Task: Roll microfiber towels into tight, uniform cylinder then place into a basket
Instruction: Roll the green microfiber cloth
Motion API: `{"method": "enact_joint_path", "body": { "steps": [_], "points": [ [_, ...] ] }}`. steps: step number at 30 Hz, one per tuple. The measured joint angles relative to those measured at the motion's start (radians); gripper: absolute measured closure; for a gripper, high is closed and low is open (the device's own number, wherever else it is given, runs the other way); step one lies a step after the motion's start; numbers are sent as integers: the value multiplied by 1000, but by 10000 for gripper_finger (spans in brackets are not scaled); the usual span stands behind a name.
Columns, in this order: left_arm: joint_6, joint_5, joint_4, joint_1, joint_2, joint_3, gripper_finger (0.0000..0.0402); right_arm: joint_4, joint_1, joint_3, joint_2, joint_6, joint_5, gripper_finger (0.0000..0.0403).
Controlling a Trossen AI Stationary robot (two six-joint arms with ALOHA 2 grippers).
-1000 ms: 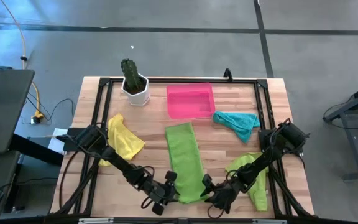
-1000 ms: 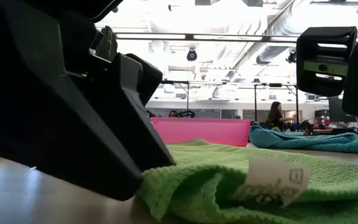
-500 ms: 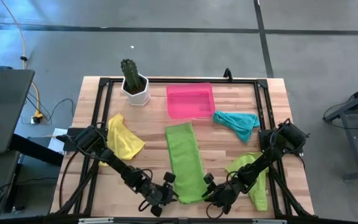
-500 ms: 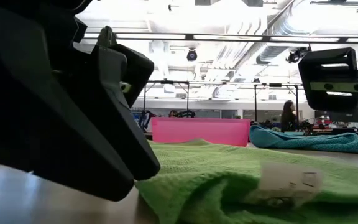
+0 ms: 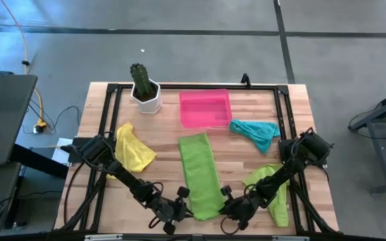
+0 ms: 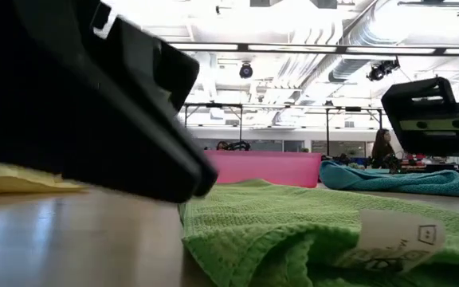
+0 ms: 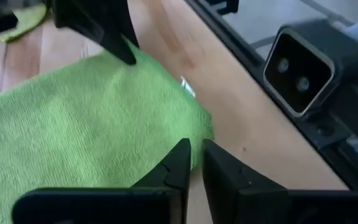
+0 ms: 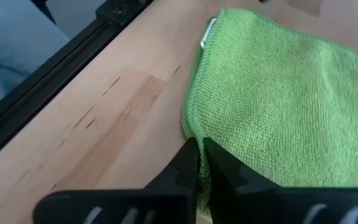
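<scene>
Pink basket [image 5: 205, 108], 12 o'clock: contents unclear.
Right gripper pinched on green towel [image 5: 200, 175] corner, 6 o'clock.

A light wooden plank table [image 5: 159, 134] edged by a black metal frame stands on a grey concrete floor [image 5: 200, 57] crossed by dark seam lines. Beyond the table's far edge a yellow cable [image 5: 25, 47] trails over the floor. Beside the table, on the cable's side, sits a dark desk surface [image 5: 2, 114]. At table height, the room behind the table is a large hall with white ceiling ducts [image 6: 325, 32], long bright strip lights, and a person [image 6: 386, 147] far off.
</scene>
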Motion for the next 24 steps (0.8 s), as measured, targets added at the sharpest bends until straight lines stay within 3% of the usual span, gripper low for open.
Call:
{"method": "enact_joint_path", "body": {
  "steps": [10,17,24],
  "points": [
    [4,-2,10,-6,-1,0,329,-89,-33,-5,-66,112,-6,402],
    [-22,1,51,-6,-2,0,328,-122,-118,-5,-138,438,-137,402],
    [-23,2,89,-18,-3,0,328,-124,-176,-4,-143,697,-158,403]
  ]
}}
